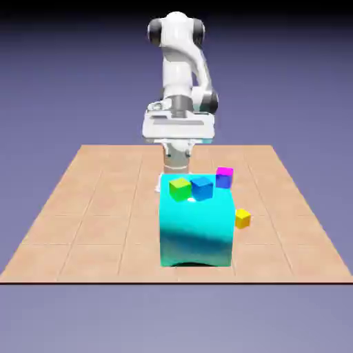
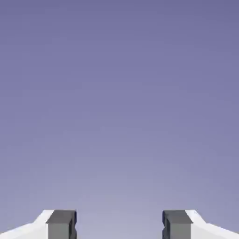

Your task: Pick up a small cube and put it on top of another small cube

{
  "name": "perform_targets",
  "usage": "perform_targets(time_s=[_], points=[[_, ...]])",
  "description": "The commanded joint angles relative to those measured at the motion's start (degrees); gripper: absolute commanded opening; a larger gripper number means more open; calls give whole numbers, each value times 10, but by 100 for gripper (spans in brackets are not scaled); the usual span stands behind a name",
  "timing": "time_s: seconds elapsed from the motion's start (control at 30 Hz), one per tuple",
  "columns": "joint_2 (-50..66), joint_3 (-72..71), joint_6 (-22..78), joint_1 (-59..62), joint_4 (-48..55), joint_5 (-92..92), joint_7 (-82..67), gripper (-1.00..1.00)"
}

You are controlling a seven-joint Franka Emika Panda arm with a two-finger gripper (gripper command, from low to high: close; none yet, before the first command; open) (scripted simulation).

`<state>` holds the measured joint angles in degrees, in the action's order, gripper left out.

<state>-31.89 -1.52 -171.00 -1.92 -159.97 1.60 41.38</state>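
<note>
The small cube (image 1: 242, 218), plain yellow and tiny, is sitting on the desk (image 1: 89, 207) just beside the big cyan block (image 1: 196, 231), at that block's side, about midway along it, on the exterior view's right. It is resting flat and is looking slightly turned, so its faces are not lining up with the tile lines. Whether it is actually touching the cyan block is not clear from here

On top of the cyan block a green-yellow cube (image 1: 180, 187) and a blue cube (image 1: 202, 187) are sitting side by side, seemingly touching, and a magenta-topped cube (image 1: 224, 176) is sitting on the block's far corner

The claw (image 2: 119, 225) is standing released and empty: in the hand view its two grey fingertips (image 2: 61, 224) are showing well apart with only the plain backdrop between them. The hand is pointing out at the backdrop, not down at the desk, well above the cubes

Judging by its look, the yellow cube is going to handle as a light, rigid body with flat, smooth faces, so it is likely to skid or twist if the pads meet it unevenly. The sensible hold is on two opposite side faces, near the middle of their height, with the claw coming straight down and rolled to match the cube's turn. The cyan block is crowding one side, so the pads are best placed on the pair of faces clear of it
</note>
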Motion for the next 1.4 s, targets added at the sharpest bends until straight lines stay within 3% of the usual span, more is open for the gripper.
perform_targets(time_s=[0.0,0.53,1.23,1.37], points=[[16,-12,25,-5,12,8,0,0],[266,-203,424,-79,198,138,5,0],[702,-410,876,-73,462,200,163,0],[775,-388,844,-11,478,138,255,0]])
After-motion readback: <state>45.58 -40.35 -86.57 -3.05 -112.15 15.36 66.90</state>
